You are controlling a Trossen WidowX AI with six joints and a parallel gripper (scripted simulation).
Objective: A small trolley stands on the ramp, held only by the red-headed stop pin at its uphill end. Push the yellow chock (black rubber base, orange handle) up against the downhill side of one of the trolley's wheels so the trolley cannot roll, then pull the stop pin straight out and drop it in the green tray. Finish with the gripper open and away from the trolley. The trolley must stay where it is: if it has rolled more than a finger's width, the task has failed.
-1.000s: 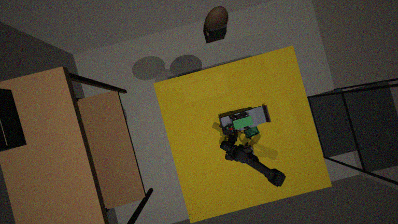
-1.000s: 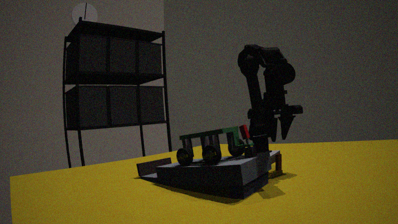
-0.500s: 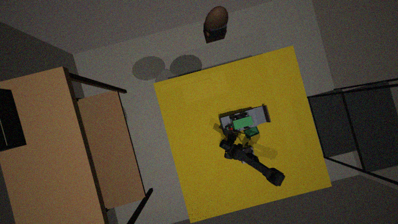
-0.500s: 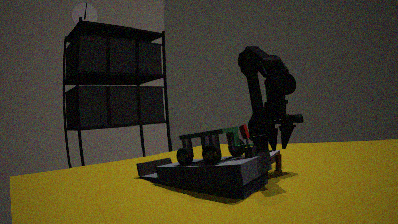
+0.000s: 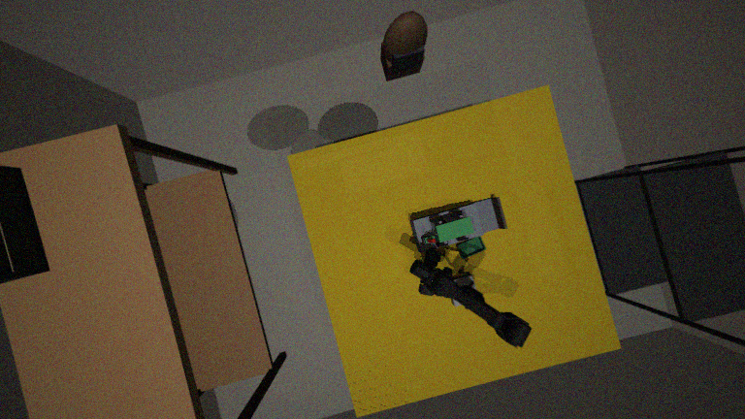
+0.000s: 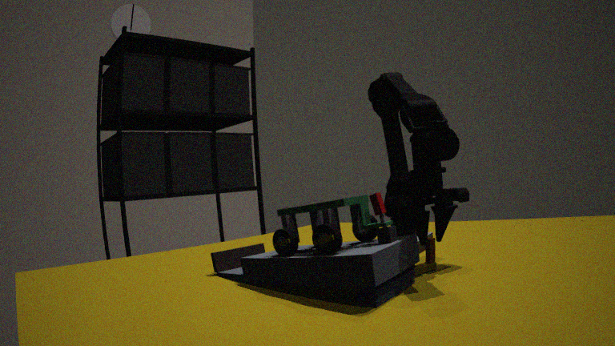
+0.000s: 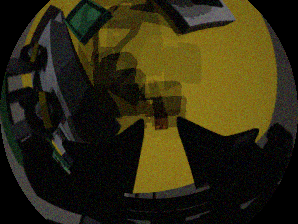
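The trolley (image 5: 454,229) (image 6: 311,207) (image 7: 45,112) has a green top and stands on the grey ramp (image 5: 484,214) (image 6: 318,275) (image 7: 65,75). The stop pin (image 5: 432,241) (image 6: 378,203) stands upright at the ramp's uphill end, its red head beside the trolley's end. The chock's orange handle (image 6: 430,254) (image 7: 160,123) stands upright on the table beyond that end; the arm hides it in the top view. My gripper (image 6: 432,239) (image 7: 160,121) is partly open, pointing down right over the handle, not gripping it. The green tray (image 5: 470,246) (image 7: 86,21) lies beside the ramp and looks empty.
The ramp has a raised end board (image 5: 498,212) (image 6: 239,258) at its downhill end. A light grey plate (image 7: 210,19) lies on the yellow table (image 5: 364,312) (image 6: 129,301) (image 7: 225,90) under the arm. Black shelving (image 6: 186,122) stands beyond the table.
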